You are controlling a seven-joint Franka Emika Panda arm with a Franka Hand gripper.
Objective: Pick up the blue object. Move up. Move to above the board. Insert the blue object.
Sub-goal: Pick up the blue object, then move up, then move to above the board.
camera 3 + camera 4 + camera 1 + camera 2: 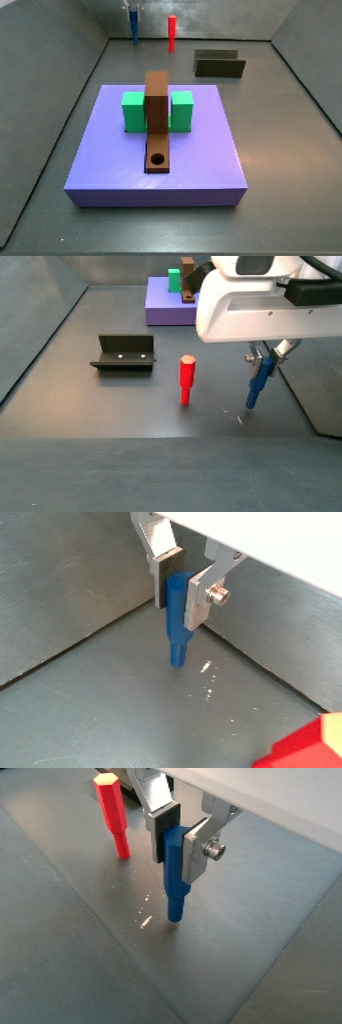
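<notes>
1. On the far left stands the dark olive open box (123,353), well away from everything else and not in the way.
2. Next comes the red peg (187,379), standing straight up on the grey floor (120,416). It is near the blue peg but not touching it.
3. Then comes the blue peg (257,383), also upright, with its bottom tip right at the floor. I cannot tell if the tip has left the floor yet.
4. The claw (179,840) is closed tight on the top part of the blue peg, one flat silver finger (202,597) on each side. I think it grips high up so the long bottom end stays free to go into the hole.
5. A grey wall (287,627) stands close beside the blue peg, so there is little room on that side. Straight up looks like the safe way out.
6. The brown board (158,122) lies far off on the big purple slab (201,165), between two green blocks (134,110). Its round hole (159,159) is open and nothing covers it.
</notes>
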